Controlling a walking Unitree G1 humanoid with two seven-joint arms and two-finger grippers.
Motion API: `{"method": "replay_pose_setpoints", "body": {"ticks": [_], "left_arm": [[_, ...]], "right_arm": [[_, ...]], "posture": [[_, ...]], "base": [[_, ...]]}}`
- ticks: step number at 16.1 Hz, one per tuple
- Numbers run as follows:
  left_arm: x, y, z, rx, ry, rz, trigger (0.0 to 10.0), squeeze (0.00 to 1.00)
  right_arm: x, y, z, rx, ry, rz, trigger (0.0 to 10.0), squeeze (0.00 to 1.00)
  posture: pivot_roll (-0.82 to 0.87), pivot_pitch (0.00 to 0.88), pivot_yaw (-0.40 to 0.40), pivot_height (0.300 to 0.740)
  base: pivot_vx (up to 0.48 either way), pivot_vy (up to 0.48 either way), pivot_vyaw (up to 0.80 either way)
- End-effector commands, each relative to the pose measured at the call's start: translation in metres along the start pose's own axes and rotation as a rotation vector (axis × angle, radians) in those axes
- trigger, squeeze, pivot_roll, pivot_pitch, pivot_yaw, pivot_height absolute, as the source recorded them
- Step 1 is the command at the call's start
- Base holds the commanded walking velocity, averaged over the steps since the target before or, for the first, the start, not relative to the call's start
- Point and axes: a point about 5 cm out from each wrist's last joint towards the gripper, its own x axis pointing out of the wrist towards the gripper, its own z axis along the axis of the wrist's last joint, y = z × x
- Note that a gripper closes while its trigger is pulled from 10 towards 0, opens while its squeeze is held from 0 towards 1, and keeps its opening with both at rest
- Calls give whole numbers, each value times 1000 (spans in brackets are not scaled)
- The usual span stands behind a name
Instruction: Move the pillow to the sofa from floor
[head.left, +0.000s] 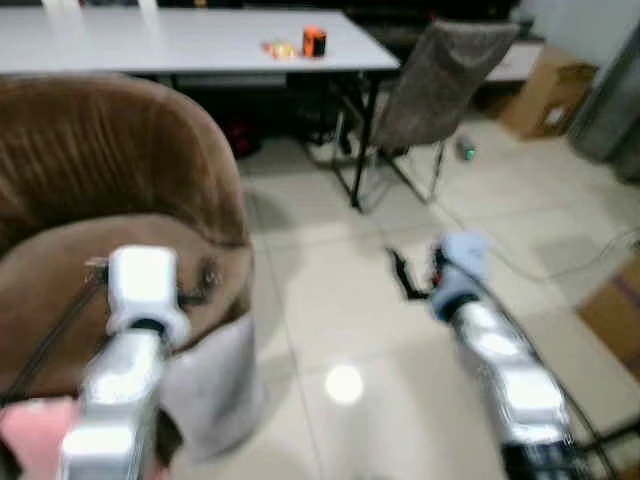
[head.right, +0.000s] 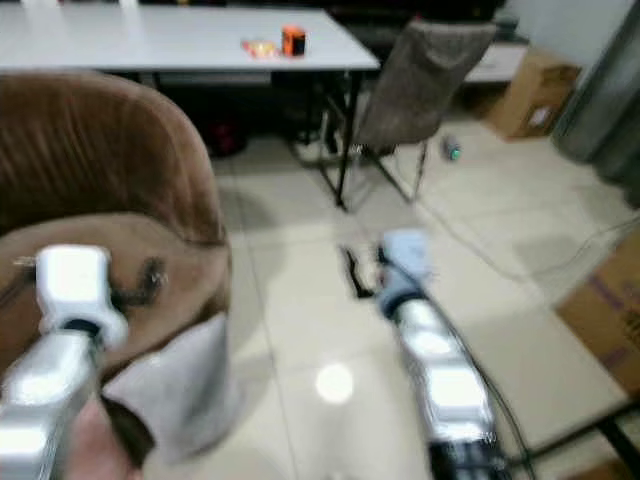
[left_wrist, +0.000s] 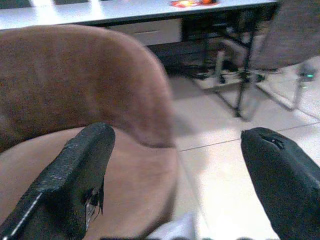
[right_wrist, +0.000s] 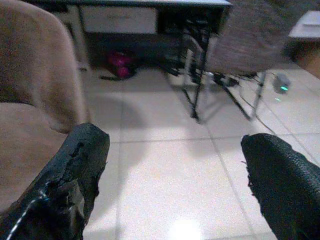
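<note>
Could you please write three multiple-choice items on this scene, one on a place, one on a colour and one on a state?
1. Where is the orange container?
A. on the white table
B. on the floor tiles
C. on the sofa seat

2. What colour is the sofa?
A. green
B. brown
C. black

3. How do the fingers of both grippers stand?
A. both pairs spread apart
B. both pairs shut
C. left shut, right spread

Answers:
1. A: the orange container stands on the white table, behind the sofa.
2. B: the sofa has a brown curved back and seat.
3. A: in the wrist views, the left gripper has its fingers wide apart over the sofa's edge, and the right gripper has its fingers wide apart over the floor tiles, with nothing between either pair.
</note>
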Motion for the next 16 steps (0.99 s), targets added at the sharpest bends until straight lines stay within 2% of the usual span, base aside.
{"method": "replay_pose_setpoints", "body": {"ticks": [1,5,10,11,16], "left_arm": [[1,6,2,14,-6,16,10000,0],[2,4,3,3,-20,22,10000,35],[2,7,5,29,-23,36,10000,20],[1,8,4,52,-11,39,10000,0],[-1,10,2,99,-7,28,10000,0]], "right_arm": [[3,9,5,-29,-19,43,10000,0],[8,11,8,-43,-19,55,10000,0],[10,11,7,-72,-22,80,10000,0],[9,7,5,-29,-12,64,10000,0],[2,5,1,-63,-11,53,10000,0]], "posture": [[-123,0,-77,740],[-117,0,-84,740],[-108,0,-90,740],[-110,0,-83,740],[-137,0,-54,740]], "base": [[386,0,800],[374,0,800],[341,0,800],[0,0,0],[0,0,0]]}}
